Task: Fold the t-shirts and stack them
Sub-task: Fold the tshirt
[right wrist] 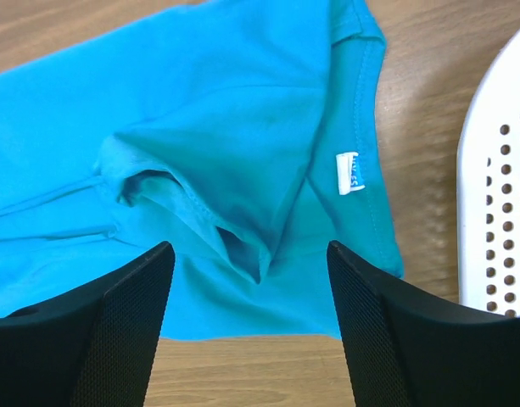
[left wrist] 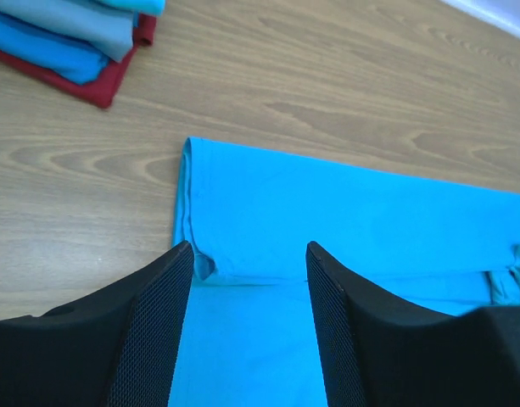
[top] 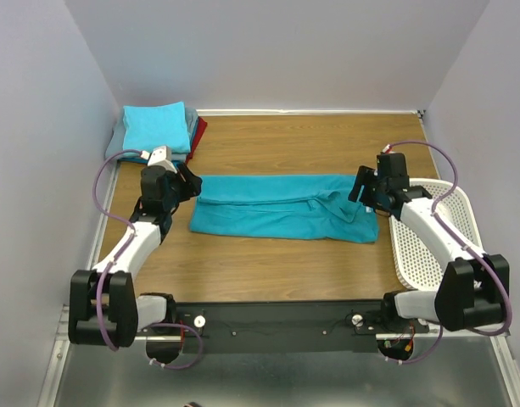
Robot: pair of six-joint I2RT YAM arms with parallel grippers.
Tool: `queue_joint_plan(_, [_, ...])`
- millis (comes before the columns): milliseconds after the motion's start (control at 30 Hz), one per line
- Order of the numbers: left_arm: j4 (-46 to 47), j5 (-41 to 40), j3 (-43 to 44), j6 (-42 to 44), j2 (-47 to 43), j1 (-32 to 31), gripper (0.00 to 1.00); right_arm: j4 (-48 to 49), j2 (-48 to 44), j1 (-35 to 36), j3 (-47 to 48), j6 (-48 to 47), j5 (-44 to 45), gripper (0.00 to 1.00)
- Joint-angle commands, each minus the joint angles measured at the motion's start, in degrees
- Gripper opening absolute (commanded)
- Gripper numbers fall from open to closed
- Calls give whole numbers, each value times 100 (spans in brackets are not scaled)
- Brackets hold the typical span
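Between both arms, long-folded teal t-shirt [top: 285,217]

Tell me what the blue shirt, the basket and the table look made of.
Shirt: soft knit cloth, probably cotton, matte; it creases and shows stitched hems.
Basket: white plastic, smooth, slightly glossy, moulded with rows of holes.
Table: wood or wood-look laminate, with grain lines; can't tell which.

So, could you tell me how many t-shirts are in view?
5 for certain: a teal-blue cloth t-shirt folded lengthwise mid-table, plus a light turquoise t-shirt, grey t-shirt, blue t-shirt and dark red t-shirt stacked at the far-left corner. More may hide inside the stack.
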Motion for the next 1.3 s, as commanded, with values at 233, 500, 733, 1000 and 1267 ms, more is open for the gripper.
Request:
queue_joint_plan(233, [-245,-588,434,171,-53,-419,64,69,77,49,535,-142,80,80])
queue_joint_plan(500, [-166,-720,1119,242,641,-1140,64,447,903,76,1176,-195,-289,81])
queue_joint_plan(733, [203,-299,1428,172,1257,-1343,64,763,1791,146,1563,-230,-649,81])
queue_joint_plan(1000, [589,71,1587,180,2048,-1343,64,992,2530,181,1739,-292,-755,81])
queue_joint_plan(1267, [853,186,1473,163,2576,-1343,63,1142,2601,269,1477,-257,-799,80])
